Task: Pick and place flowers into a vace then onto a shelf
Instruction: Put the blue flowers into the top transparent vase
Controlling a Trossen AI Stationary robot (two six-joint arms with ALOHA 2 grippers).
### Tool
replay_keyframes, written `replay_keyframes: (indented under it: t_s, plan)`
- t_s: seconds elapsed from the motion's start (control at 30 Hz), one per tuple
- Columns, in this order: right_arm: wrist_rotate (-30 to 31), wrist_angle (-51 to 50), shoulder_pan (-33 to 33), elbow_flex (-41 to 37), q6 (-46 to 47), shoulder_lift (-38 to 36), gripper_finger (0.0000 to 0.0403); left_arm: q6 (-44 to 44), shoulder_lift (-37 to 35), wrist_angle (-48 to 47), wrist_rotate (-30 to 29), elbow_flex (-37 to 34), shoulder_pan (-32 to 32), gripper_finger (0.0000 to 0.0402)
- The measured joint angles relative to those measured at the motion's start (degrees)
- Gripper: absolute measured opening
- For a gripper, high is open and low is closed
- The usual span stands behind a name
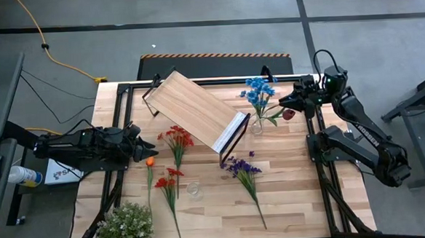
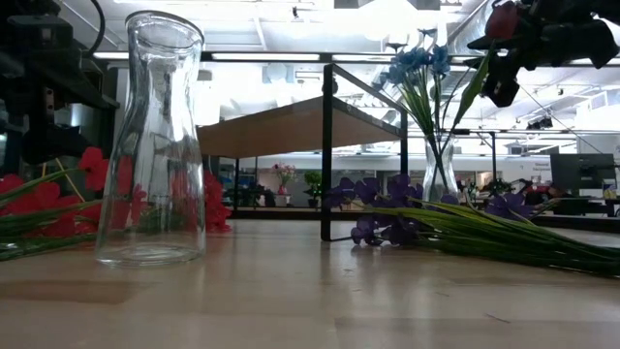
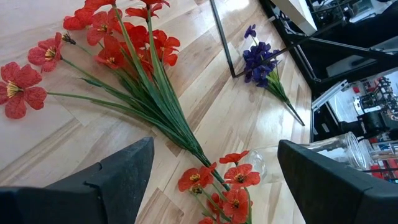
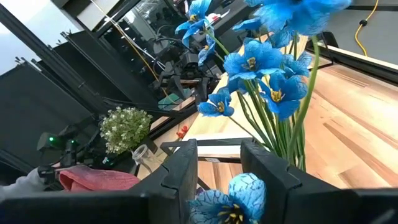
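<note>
L gripper (image 1: 150,148) sits w/ fingers spread wide, holding nothing, low at the table's left edge just beside the red flowers (image 1: 176,139) & an orange sprig (image 1: 150,161). Mid-table: shelf (image 1: 192,109) set at an angle, empty vase (image 1: 194,190) near the front, purple flowers (image 1: 241,168) lying flat. R gripper (image 1: 290,112) is part open, holding nothing, next to a dark red flower (image 1: 288,115) beside the vase of blue flowers (image 1: 258,95), off the shelf's right end.

Both arms black, chunky jointed links with rounded housings and black cables looped along them. Right arm (image 1: 359,129) shows a small green light near its wrist. Left arm (image 1: 79,149) matte black, cable bundle on top. Left gripper (image 3: 211,180) fingers (image 3: 118,180) are wide, wedge-shaped dark slabs; right gripper (image 4: 217,165) fingers blocky, square-edged.
</note>
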Motion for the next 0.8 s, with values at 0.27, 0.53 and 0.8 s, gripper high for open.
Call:
replay_keyframes:
  t_s: [0.27,0.53,0.8]
  plan:
    - [0.0,0.0,0.0,0.0,-0.1,0.0,0.0114,0.0,0.0,0.0,0.0,0.0,0.0,0.0376]
    - [0.0,0.1,0.0,0.0,0.2,0.0,0.0114,0.0,0.0,0.0,0.0,0.0,0.0,0.0376]
    - [3.4,0.1,0.0,0.0,2.9,0.0,0.0119,0.0,0.0,0.0,0.0,0.0,0.0,0.0376]
